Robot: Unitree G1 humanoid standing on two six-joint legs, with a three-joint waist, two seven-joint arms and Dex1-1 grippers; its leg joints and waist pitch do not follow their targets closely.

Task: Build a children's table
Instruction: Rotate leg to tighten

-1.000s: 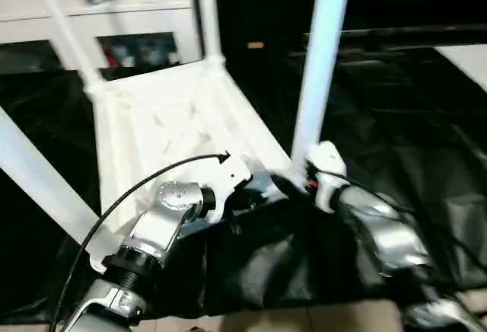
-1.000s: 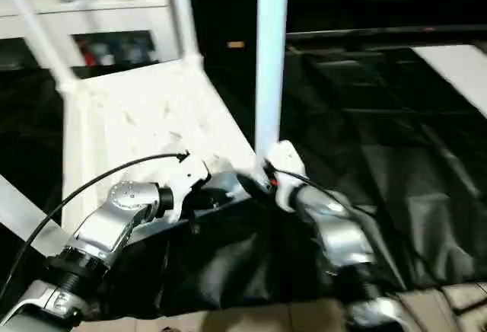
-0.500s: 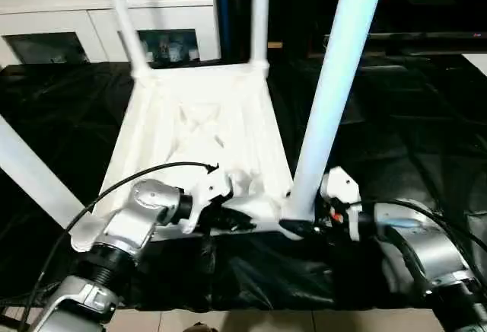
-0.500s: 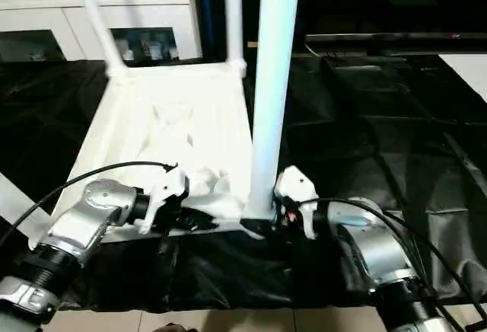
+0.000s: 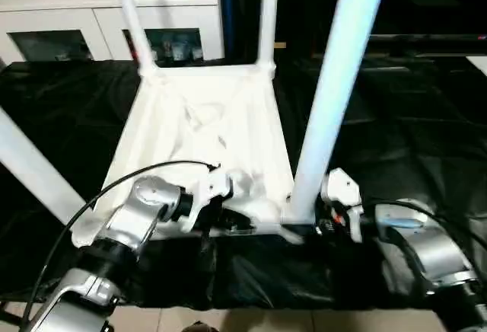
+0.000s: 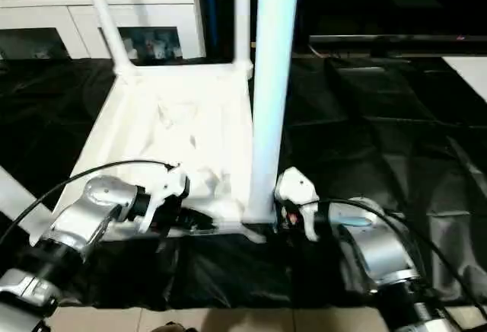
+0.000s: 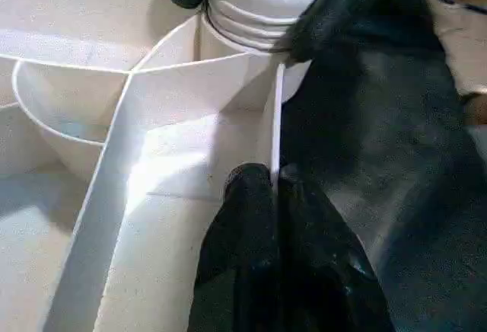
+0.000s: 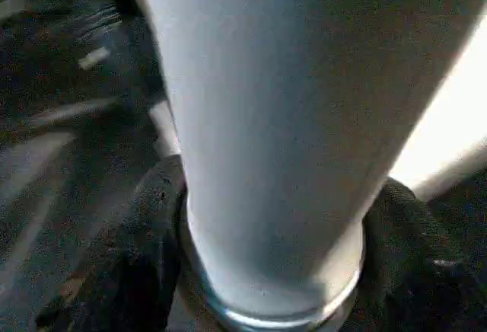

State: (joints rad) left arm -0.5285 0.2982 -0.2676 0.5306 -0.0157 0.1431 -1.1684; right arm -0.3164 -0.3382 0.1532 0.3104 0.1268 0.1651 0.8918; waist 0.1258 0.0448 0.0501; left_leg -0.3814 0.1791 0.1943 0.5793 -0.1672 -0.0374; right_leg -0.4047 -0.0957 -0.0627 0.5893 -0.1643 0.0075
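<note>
The children's table lies upside down on a black cloth, its white legs pointing up. My left gripper is at the near rim. The left wrist view shows its black fingers shut on the thin rim wall, next to a corner socket. The near right leg rises from the near right corner. My right gripper clasps the base of this leg. In the right wrist view one black finger presses each side of the leg.
A white cabinet with shelf openings stands behind the table. Black cloth spreads to the right and far side. Three other legs stand up at the far left, far right and near left. Tiled floor shows at the near edge.
The whole view has swung and levelled, so the camera moved. My right gripper's fingers have drawn in around the leg's base. My left gripper keeps its hold on the rim.
</note>
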